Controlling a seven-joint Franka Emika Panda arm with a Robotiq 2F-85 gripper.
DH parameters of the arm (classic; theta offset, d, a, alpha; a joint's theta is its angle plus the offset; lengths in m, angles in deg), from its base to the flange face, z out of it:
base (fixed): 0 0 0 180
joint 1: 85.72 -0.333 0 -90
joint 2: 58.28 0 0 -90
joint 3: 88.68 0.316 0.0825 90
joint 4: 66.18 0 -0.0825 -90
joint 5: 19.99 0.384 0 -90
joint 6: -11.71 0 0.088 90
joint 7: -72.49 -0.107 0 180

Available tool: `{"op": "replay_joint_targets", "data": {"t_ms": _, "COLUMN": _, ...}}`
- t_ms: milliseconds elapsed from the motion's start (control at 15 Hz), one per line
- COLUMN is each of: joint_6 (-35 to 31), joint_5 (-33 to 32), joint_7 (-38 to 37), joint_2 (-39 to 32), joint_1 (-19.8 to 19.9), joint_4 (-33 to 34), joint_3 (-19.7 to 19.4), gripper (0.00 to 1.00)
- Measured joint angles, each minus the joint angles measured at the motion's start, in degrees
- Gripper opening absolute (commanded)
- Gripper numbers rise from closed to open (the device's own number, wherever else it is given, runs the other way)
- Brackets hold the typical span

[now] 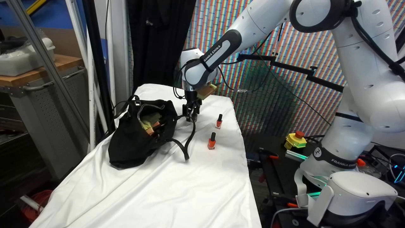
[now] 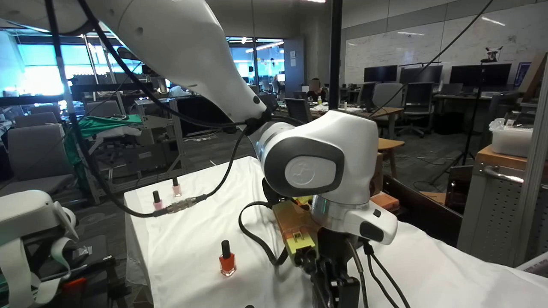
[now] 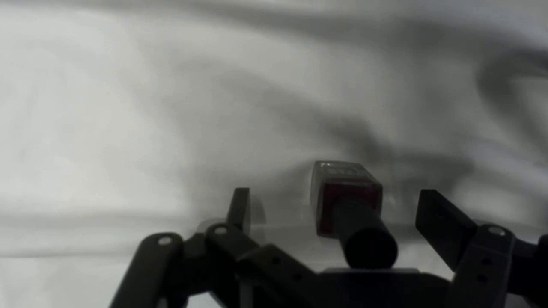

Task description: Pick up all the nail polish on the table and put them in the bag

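In the wrist view, a nail polish [image 3: 355, 201] with a dark red body and black cap stands between the fingers of my gripper [image 3: 334, 211], which is open, with space on both sides. An exterior view places the gripper [image 1: 191, 118] low over the white table [image 1: 190, 190], beside the black bag [image 1: 133, 152], whose mouth shows a yellowish-green inside. Two orange-red bottles, a farther nail polish [image 1: 218, 121] and a nearer nail polish [image 1: 211, 142], stand upright to its right. In an exterior view, one orange-red nail polish [image 2: 227, 260] and two pinkish bottles [image 2: 157, 201] are visible; the arm hides most of the bag.
A bag strap [image 1: 190, 139] loops over the cloth close to the gripper, and that strap [image 2: 257, 239] also shows beside the arm. Poles [image 1: 91, 95] rise past the table's left side. A hanging cable [image 2: 227, 171] crosses before the table.
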Motion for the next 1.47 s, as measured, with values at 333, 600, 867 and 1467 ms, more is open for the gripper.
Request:
{"op": "replay_joint_targets", "data": {"t_ms": 333, "joint_6": 0.0, "joint_5": 0.2, "joint_7": 0.5, "joint_2": -0.7, "joint_1": 0.6, "joint_4": 0.4, "joint_3": 0.3, "gripper": 1.0}}
{"op": "replay_joint_targets", "data": {"t_ms": 600, "joint_6": 0.0, "joint_5": 0.2, "joint_7": 0.9, "joint_2": -1.1, "joint_1": 0.9, "joint_4": 0.8, "joint_3": 0.6, "gripper": 1.0}}
{"op": "replay_joint_targets", "data": {"t_ms": 867, "joint_6": 0.0, "joint_5": 0.2, "joint_7": 1.0, "joint_2": -1.1, "joint_1": 0.9, "joint_4": 1.9, "joint_3": 0.8, "gripper": 1.0}}
{"op": "replay_joint_targets", "data": {"t_ms": 1467, "joint_6": 0.9, "joint_5": 0.2, "joint_7": 1.0, "joint_2": 0.3, "joint_1": 0.9, "joint_4": 2.3, "joint_3": 0.8, "gripper": 1.0}}
